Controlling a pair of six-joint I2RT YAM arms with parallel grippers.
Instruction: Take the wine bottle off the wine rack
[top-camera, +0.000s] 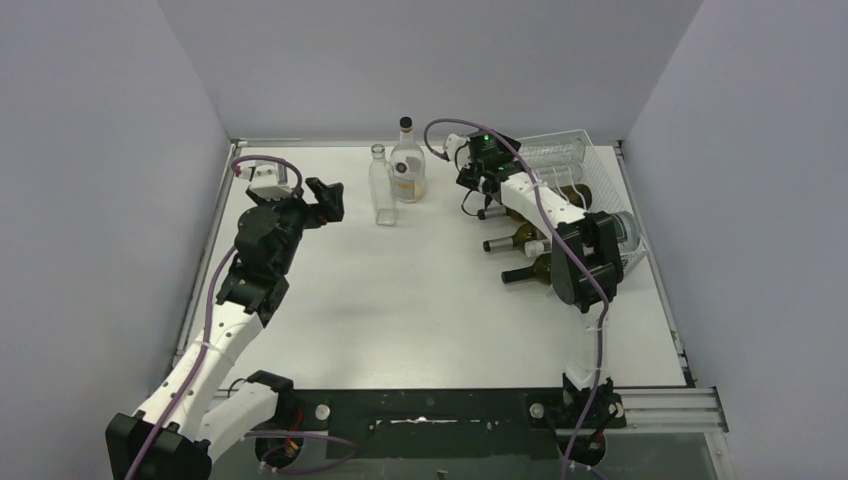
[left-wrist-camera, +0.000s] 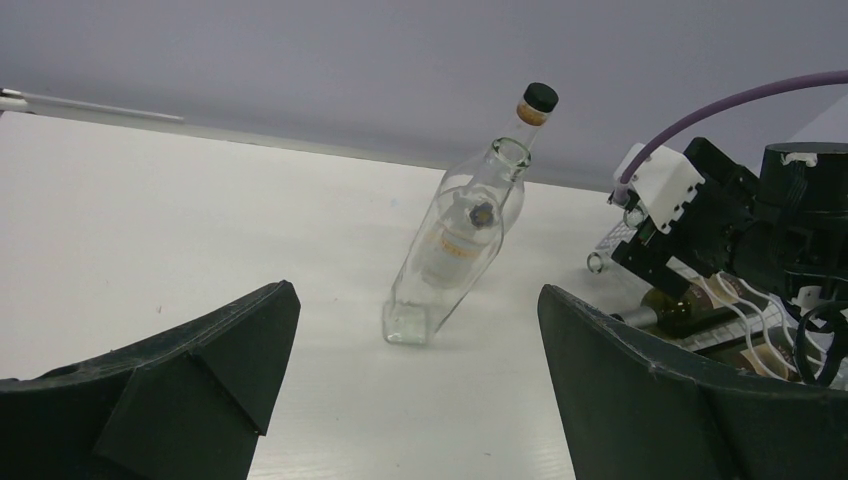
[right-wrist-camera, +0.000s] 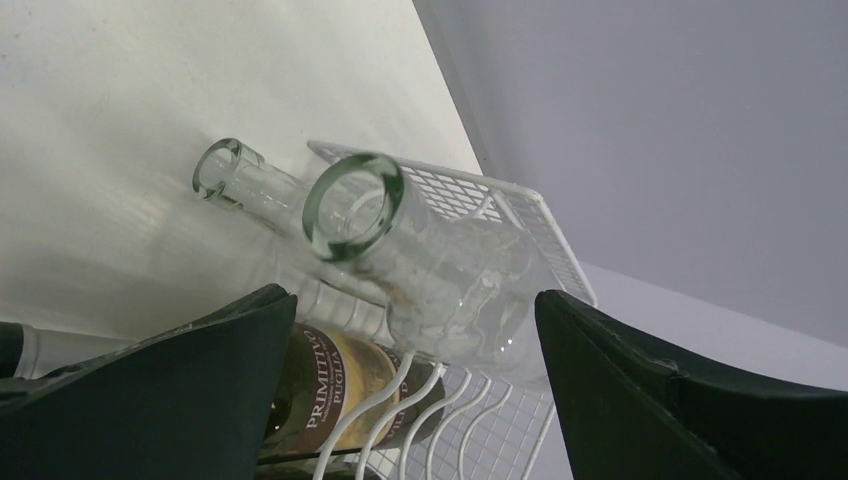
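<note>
While the right claw (right-wrist-camera: 415, 300) sits at the wine rack (right-wrist-camera: 480, 195), its fingers are spread wide either side of a clear wine bottle (right-wrist-camera: 440, 290), no contact visible. That bottle lies on its side in the rack, open mouth toward the wrist camera. Second clear bottle (right-wrist-camera: 225, 170) lies just beside it, and a dark labelled bottle (right-wrist-camera: 335, 385) lies lower in the wrist view. Rack sits at the far right of the worktop (top-camera: 400, 300). Left claw (left-wrist-camera: 415, 300) is also spread, holding nothing, facing an open-necked bottle (top-camera: 381, 188) and a capped bottle (top-camera: 407, 160), both upright, just beside each other, well apart from the rack
</note>
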